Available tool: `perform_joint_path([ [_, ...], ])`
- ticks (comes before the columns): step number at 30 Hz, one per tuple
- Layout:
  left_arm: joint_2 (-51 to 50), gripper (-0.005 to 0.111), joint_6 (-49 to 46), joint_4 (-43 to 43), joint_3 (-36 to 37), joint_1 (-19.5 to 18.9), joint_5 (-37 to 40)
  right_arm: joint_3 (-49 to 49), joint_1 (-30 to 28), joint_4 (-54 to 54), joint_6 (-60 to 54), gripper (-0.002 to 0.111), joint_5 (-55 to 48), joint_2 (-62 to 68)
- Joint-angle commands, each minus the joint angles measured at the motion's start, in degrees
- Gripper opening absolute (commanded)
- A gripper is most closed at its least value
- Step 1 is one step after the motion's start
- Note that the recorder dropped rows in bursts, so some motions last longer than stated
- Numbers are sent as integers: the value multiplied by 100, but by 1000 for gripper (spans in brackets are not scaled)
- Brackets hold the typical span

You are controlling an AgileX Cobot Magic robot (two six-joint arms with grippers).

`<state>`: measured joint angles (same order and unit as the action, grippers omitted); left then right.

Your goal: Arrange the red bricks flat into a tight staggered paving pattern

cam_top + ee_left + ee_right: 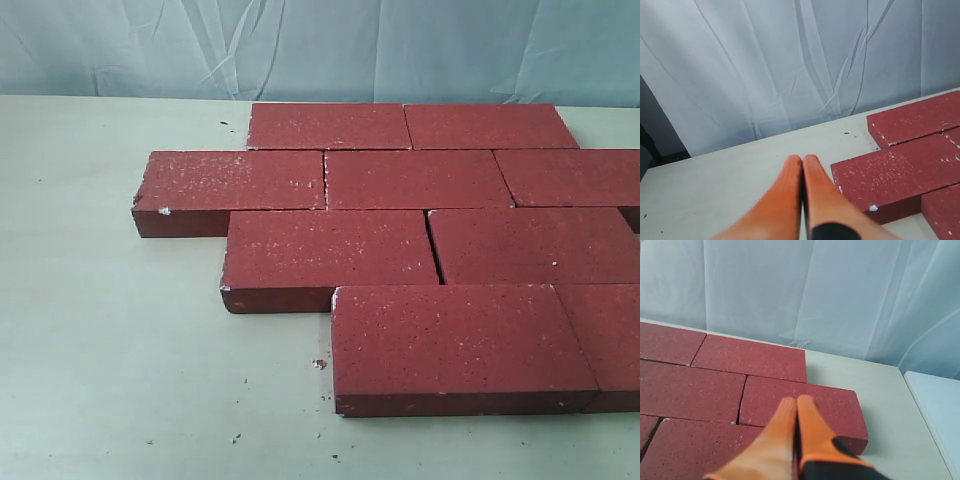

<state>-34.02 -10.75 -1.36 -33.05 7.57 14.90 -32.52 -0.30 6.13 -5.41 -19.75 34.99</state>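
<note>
L tool (802, 161) & R tool (796, 401) both pinched together, empty. Risk: R hangs above bricks (418, 180); a dip could nudge one, opening tight joints.

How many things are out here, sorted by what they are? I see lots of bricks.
Red bricks: 9
Orange grippers: 2, the left gripper and the right gripper, both shut and empty
Table: 1
Total: 12
</note>
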Motion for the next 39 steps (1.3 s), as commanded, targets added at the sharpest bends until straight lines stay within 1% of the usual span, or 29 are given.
perform_joint_path([
  [1, 505, 0, 20, -359, 198, 0, -210, 233, -27, -35, 3, -1, 258, -324],
  [6, 848, 0, 20, -524, 198, 0, 49, 233, -27, -297, 17, -1, 212, -416],
  [12, 1064, 0, 6, -173, 198, 0, 7, 233, -27, -391, 17, -1, 212, -416],
  [20, 1074, 0, 6, -159, 198, 0, 7, 233, -27, -391, 17, -1, 212, -416],
  [24, 1073, 0, -57, 87, 198, 0, 7, 233, -27, -391, 17, -1, 212, -416],
  [27, 1073, 0, -32, -80, 198, 0, 20, 233, -27, -391, 17, -1, 212, -416],
  [31, 1073, 0, -10, -67, 198, 0, -67, 233, -27, -391, 17, -1, 212, -416],
  [33, 1073, 0, 246, 247, 253, 0, -56, 233, -27, -391, 17, -1, 212, -416],
  [37, 1263, 0, 1347, 1294, 581, 0, -80, 233, -27, -391, 17, -1, 212, -416],
  [39, 1413, 0, 1488, 1457, 820, 0, -80, 233, -27, -391, 17, -1, 212, -416],
])
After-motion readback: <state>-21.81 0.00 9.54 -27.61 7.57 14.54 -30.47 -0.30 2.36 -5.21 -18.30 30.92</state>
